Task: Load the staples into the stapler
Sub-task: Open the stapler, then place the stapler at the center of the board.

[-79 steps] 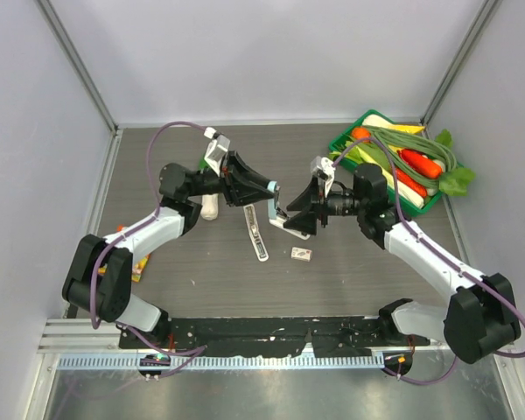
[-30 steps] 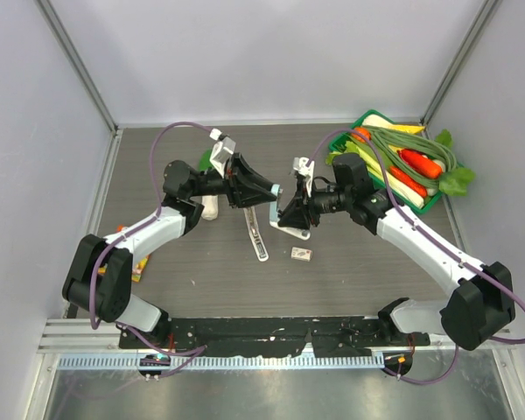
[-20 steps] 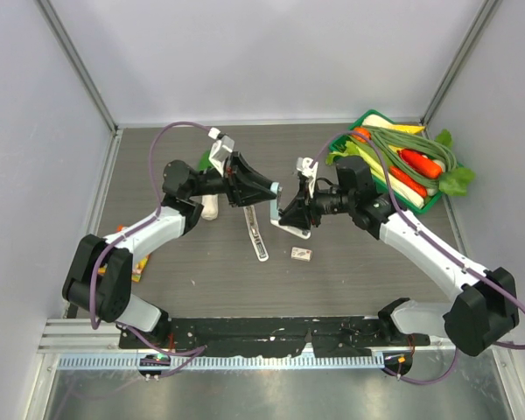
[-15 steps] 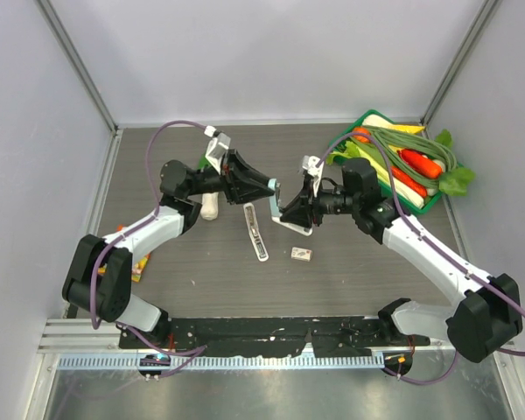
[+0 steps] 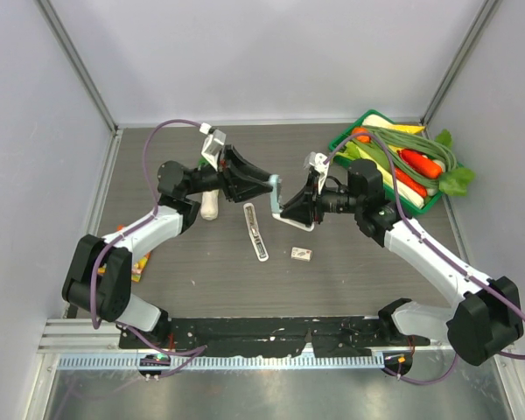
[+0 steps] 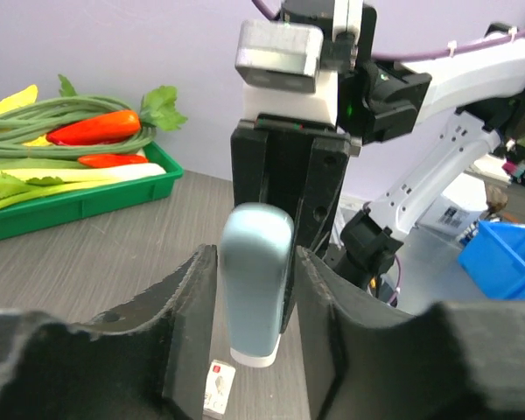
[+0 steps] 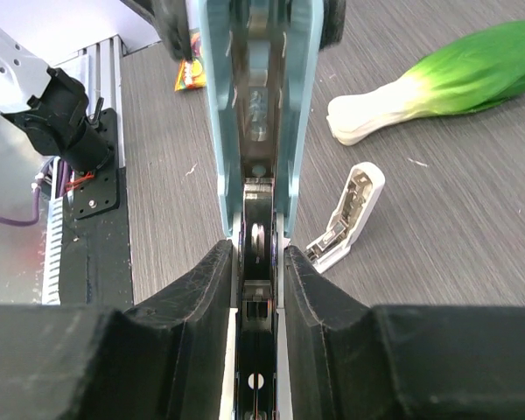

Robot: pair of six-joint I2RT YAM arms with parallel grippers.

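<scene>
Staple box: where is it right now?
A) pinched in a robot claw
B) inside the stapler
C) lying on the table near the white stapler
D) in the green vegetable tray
C: the staple box lies flat on the table beside the white stapler; the right gripper holds only an opened blue-grey stapler.

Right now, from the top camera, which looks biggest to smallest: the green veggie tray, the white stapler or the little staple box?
1. green veggie tray, clearly largest.
2. white stapler, slim, much smaller.
3. staple box, tiniest, far shorter than the stapler.
All lie on the table, so that's sure.
</scene>
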